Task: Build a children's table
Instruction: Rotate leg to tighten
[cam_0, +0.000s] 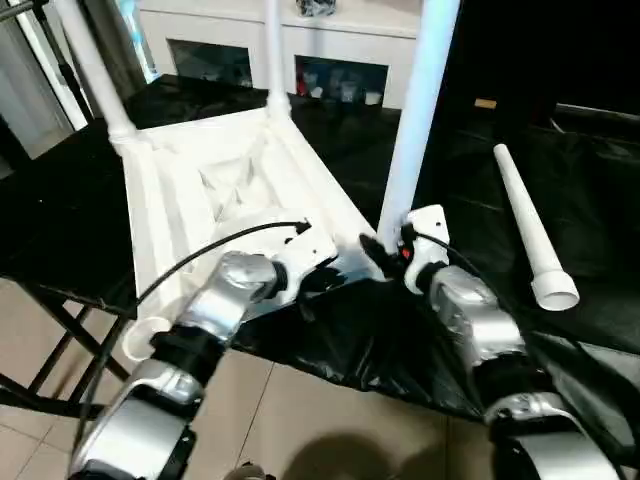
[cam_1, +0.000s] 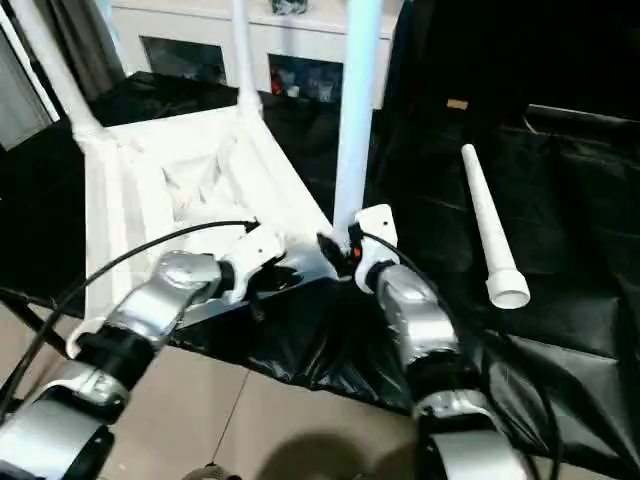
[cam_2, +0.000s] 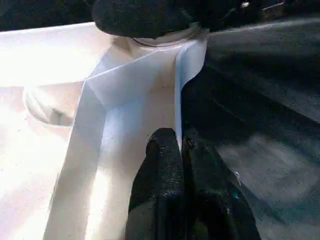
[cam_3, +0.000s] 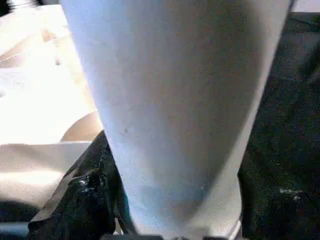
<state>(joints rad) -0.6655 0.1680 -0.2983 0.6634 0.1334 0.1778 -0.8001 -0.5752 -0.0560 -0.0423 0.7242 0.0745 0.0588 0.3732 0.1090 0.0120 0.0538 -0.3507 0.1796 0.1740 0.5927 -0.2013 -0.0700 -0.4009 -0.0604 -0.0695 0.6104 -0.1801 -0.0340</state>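
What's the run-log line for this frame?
stage: third leg at corner socket | left gripper: shut on tabletop rim | right gripper: around leg base | spare leg: on black cover

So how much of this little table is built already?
Three legs stand upright in the upside-down tabletop. The right hand is around the nearest leg at its base, while the left hand is shut on the tabletop's edge. The fourth leg lies loose nearby, not yet fitted.
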